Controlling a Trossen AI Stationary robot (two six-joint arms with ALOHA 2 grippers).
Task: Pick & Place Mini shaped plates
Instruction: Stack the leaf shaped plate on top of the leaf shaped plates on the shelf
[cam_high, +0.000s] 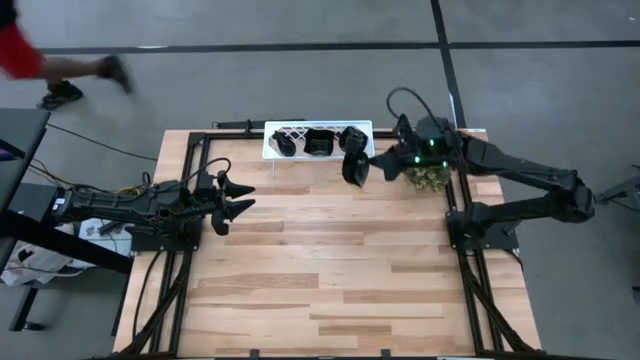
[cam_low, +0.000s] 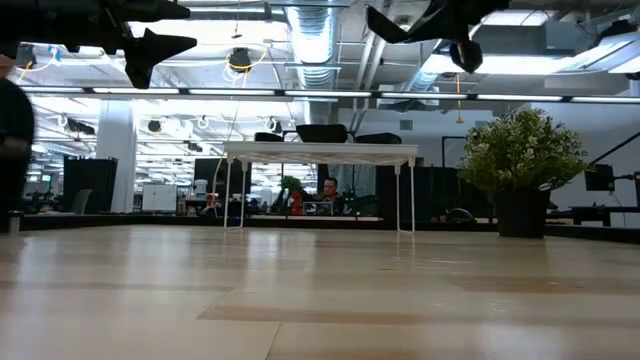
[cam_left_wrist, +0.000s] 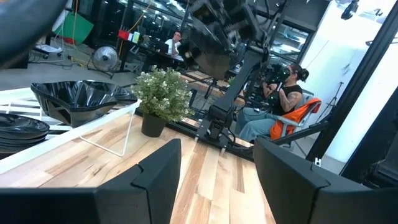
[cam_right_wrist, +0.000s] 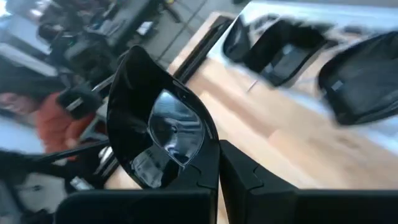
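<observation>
**Mini plate held in the air beside the rack**

Mini shaped plates are glossy black and small. One plate (cam_right_wrist: 158, 134) is pinched at its rim by the right gripper (cam_high: 372, 160), whose fingers are closed tight on it. This plate has a pointed, teardrop-like outline with a raised edge, and its shiny inside reflects the ceiling lights. From above it (cam_high: 354, 167) hangs over the wooden table (cam_high: 330, 270), just in front of the white rack (cam_high: 285, 131) at the far edge.

Other plates (cam_high: 318, 142) rest in the rack; from above I count about three dark shapes there, but their exact forms are hard to tell. In the right wrist view they are blurred. In the left wrist view one deep plate (cam_left_wrist: 78, 99) and a stack of flatter ones, cut off by the picture's edge, lie in the rack.

The left gripper (cam_high: 238, 199) waits at the left side of the table, fingers apart and holding nothing.

A small potted plant (cam_high: 428, 178) is partly hidden under the right arm. I can read no writing or labels anywhere.
</observation>
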